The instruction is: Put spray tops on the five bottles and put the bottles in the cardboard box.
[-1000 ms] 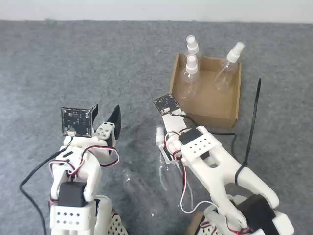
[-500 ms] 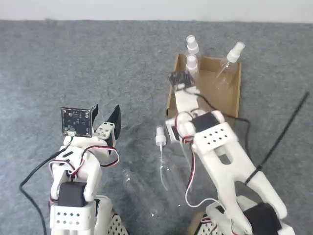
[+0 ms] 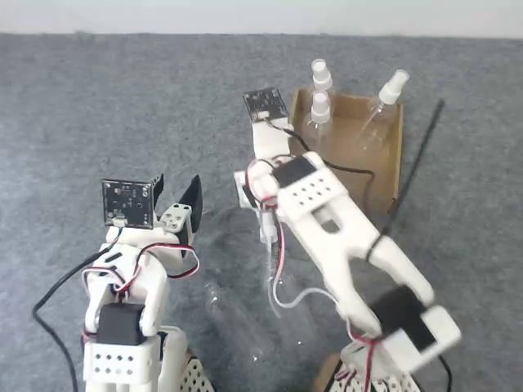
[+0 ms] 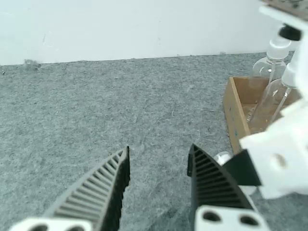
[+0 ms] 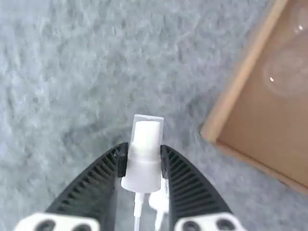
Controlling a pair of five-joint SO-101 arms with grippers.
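Spray top (image 5: 142, 154) was clamped between the right jaws, just off the box's (image 3: 398, 155) near-left corner, over the tabletop (image 3: 122, 98). It was not attached to a bottle, with the dip tube hanging bare below the jaws. Change over the last second: the right arm (image 3: 327, 212) lifted and its wrist board (image 3: 265, 104) swung from the box's front corner, over the left wall, then out past it. The top itself moved with the arm. My read: the wrist was carrying the top, and bottle four was not boxed. Three topped bottles (image 3: 317, 131) stood in the box, unchanged. A second loose bottle (image 3: 233, 314) lay on its side by the left arm (image 3: 131, 286), with no top that I could see. Left jaws were open on nothing and hadn't moved. Materials: the top was white plastic with a clear cap and a thin tube. The bottles were clear, round-shouldered and slick, so likely to roll. The box was shallow brown cardboard, open on top. The tabletop had a fuzzy grey felt cover. Jaws were black, ribbed and tapered; the arms were white plastic with loose red and white wires.
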